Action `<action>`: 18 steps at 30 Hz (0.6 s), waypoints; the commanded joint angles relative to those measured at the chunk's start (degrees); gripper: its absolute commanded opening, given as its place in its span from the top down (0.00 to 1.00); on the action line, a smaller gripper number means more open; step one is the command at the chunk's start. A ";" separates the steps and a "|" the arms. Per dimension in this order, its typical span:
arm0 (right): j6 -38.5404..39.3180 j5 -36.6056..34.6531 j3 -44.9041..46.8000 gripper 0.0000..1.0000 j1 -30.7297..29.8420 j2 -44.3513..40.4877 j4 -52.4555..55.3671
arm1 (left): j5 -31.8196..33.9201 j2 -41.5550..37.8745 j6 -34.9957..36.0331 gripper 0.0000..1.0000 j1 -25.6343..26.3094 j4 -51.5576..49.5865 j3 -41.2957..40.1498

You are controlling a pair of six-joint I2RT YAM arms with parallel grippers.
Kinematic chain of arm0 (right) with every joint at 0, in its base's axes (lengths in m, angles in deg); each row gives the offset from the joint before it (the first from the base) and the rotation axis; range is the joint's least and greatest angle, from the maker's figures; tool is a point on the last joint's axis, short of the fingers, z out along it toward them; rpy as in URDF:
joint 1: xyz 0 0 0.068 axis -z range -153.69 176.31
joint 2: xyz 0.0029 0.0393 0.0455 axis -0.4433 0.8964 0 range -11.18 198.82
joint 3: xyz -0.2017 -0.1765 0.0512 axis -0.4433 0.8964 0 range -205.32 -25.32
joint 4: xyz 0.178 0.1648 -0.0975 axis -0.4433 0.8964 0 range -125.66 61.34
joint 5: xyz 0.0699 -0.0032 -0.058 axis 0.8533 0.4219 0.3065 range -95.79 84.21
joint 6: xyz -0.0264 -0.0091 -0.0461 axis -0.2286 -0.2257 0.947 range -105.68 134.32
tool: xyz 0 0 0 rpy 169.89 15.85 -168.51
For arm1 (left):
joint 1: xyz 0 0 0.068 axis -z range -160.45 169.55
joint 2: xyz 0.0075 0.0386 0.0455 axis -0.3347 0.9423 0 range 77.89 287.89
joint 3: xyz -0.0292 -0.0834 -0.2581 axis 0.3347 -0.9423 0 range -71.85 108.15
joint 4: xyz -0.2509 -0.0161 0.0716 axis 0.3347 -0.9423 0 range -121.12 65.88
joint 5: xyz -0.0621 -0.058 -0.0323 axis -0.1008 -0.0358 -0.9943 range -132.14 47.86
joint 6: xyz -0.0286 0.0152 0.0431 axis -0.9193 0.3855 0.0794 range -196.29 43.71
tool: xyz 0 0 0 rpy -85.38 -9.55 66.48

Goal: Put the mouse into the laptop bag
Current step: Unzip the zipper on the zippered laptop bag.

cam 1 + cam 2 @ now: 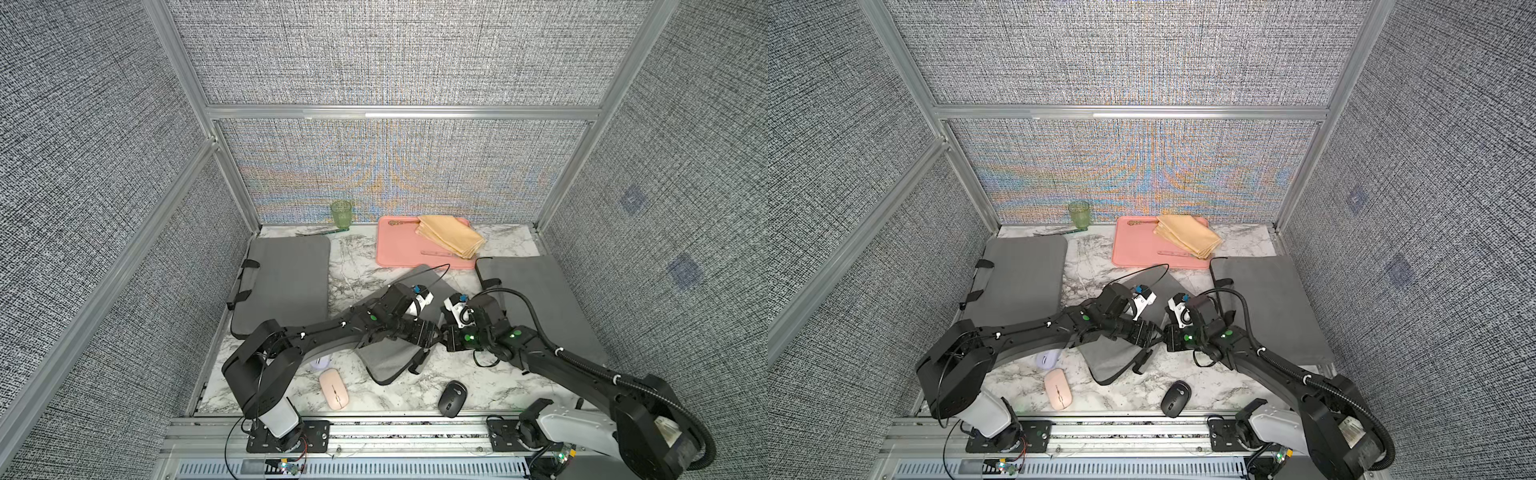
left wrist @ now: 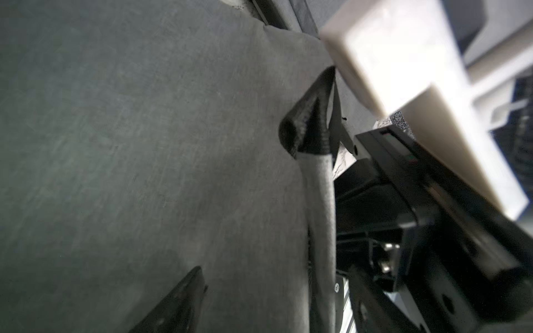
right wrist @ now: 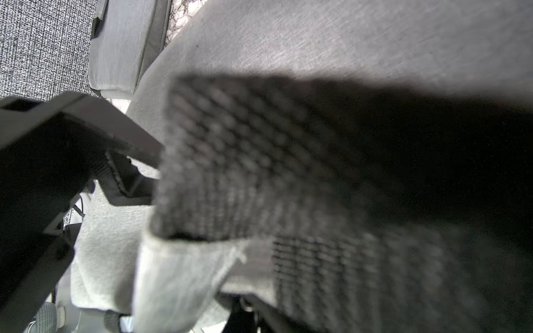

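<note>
A grey laptop bag lies tilted at the table's centre, partly under my arms. Both grippers meet at its right edge. My right gripper is shut on the bag's handle; its black webbing and grey fabric fill the right wrist view. My left gripper is open, its fingers wide apart around the bag's edge and handle strap. Three mice lie near the front: pink, black, and lavender half under my left arm.
Two more grey laptop bags lie flat, one at the left and one at the right. At the back stand a pink tray with a folded yellow napkin and a green glass. Fabric walls enclose three sides.
</note>
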State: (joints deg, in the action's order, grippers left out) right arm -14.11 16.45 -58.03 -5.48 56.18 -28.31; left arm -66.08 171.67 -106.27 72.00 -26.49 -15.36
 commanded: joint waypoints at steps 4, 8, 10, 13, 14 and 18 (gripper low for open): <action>-0.08 -0.12 -0.36 1.00 0.09 0.20 -5.67 | 0.65 2.64 0.04 0.78 -0.05 0.62 2.17; 1.14 -5.11 -0.34 1.00 0.06 0.24 -1.22 | 1.61 5.20 -0.56 1.00 -0.37 2.10 4.79; 1.61 -10.38 -0.64 1.00 -0.06 0.24 3.81 | 1.23 7.72 -0.95 1.00 -0.56 2.31 7.02; 1.03 -16.43 0.26 1.00 -0.05 -0.40 9.54 | -2.14 11.43 -1.97 1.00 -0.96 5.23 9.27; 0.92 -16.92 0.75 1.00 0.00 -0.69 10.28 | -3.15 12.41 -2.39 1.00 -1.13 6.49 9.55; -0.30 -19.39 2.06 1.00 -0.01 -1.70 12.62 | -9.28 15.37 -4.31 0.84 -2.10 11.33 10.01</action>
State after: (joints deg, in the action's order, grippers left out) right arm -13.39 2.70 -56.21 -5.50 54.82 -21.16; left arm -75.39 186.22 -108.76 70.90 -23.10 -5.74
